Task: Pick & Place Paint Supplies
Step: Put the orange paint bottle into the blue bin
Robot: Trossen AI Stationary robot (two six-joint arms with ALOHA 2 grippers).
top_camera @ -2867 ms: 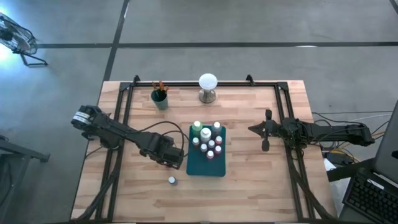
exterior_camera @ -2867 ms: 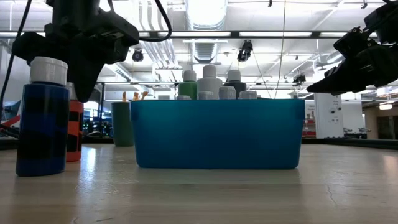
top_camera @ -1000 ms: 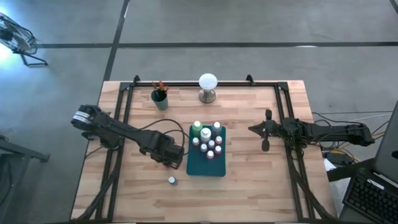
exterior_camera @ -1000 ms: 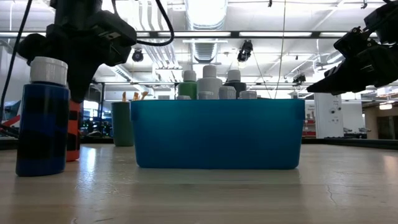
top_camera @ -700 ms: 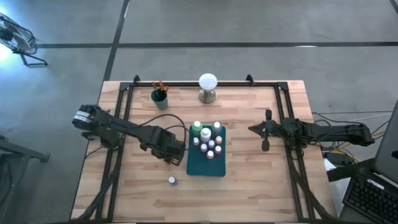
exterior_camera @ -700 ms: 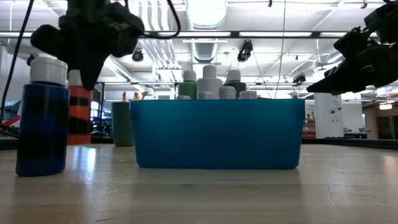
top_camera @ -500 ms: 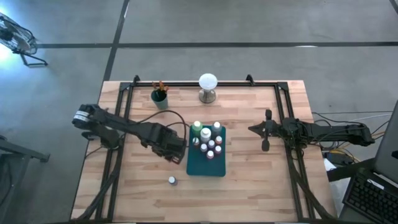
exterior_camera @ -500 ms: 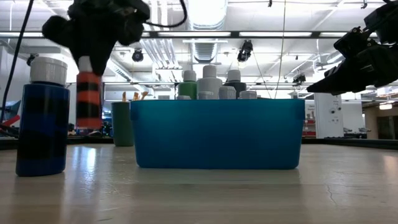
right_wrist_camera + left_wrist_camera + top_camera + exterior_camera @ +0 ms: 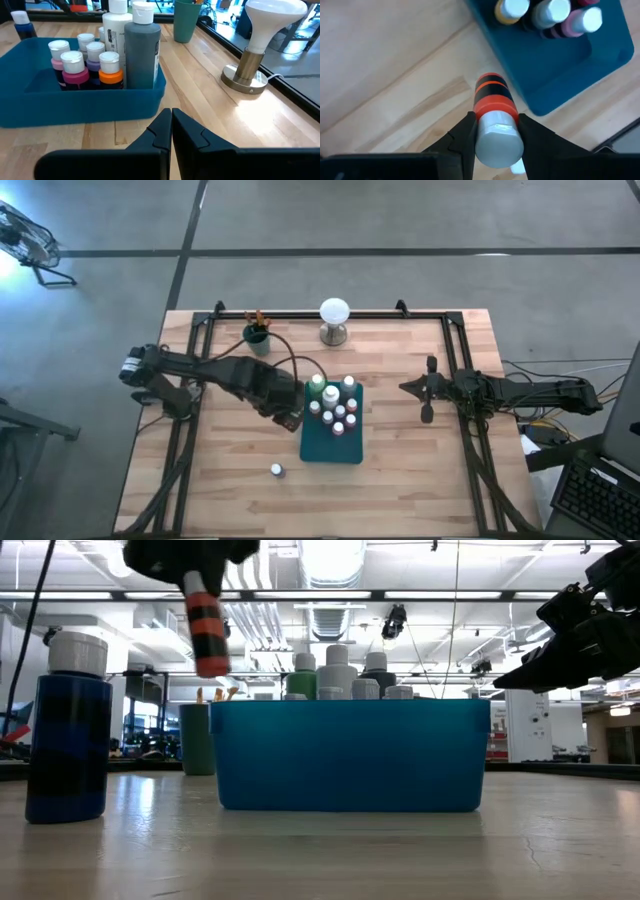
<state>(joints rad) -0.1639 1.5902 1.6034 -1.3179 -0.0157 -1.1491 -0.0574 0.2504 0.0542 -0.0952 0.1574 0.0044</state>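
Wooden bench (image 9: 400,470) is carrying the teal tray (image 9: 332,442) at its middle. I am gripping the orange bottle (image 9: 205,622) by its cap in my left tool (image 9: 495,131), holding it high so it clears the tray wall. Since a second ago it has risen off the bench. My right tool (image 9: 170,122) is waiting, shut and empty.

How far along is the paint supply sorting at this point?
Mostly done: several bottles already stand in the teal bin. In hand: the left gripper carries an orange-and-black bottle beside the bin. Left: a blue bottle on the table. The right gripper waits, shut.
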